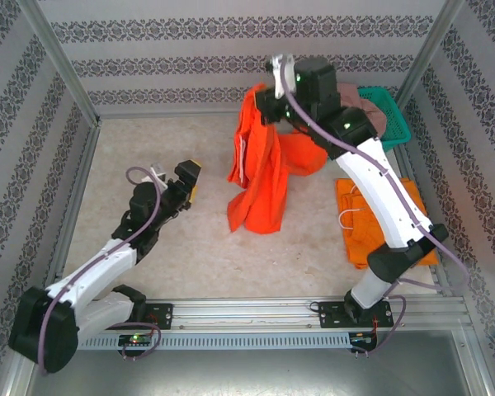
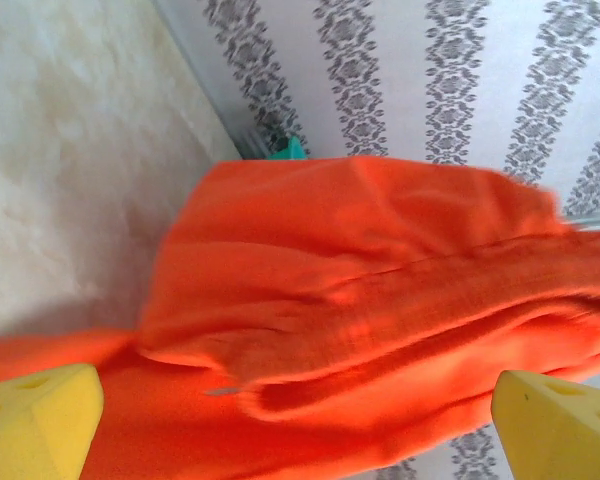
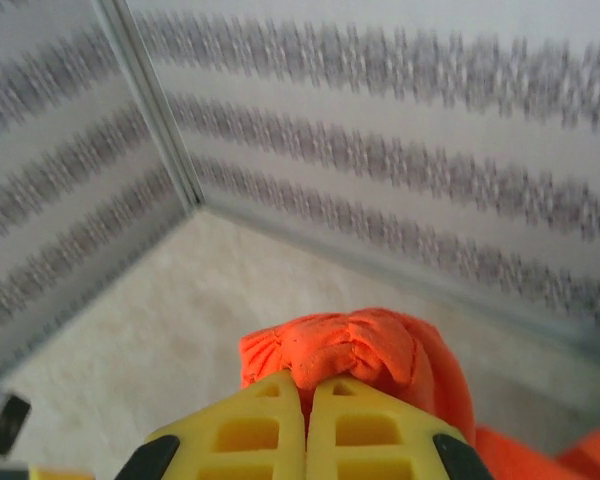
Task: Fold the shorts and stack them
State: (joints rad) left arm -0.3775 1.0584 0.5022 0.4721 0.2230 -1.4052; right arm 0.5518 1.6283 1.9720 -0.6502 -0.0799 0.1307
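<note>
Right jaws pinch shut on the red-orange shorts [image 1: 260, 177], partly hidden behind the right arm [image 1: 379, 186]; left jaws gape empty.

Teal plastic basket [image 1: 392, 115] at far right corner of table, against back wall, openwork sides, tilted; part of it hidden. Table top [image 1: 165, 165] beige, mottled, matte. Back wall [image 1: 231, 33] and side walls white, with horizontal bands of grey floral ornament. Aluminium post [image 1: 62, 62] rises slanting at far left corner, second aluminium post [image 1: 429, 49] at far right corner. Aluminium rail [image 1: 256, 309] runs along near edge of table. Plain grey metal sheet [image 1: 272, 371] lies nearer than rail.
</note>
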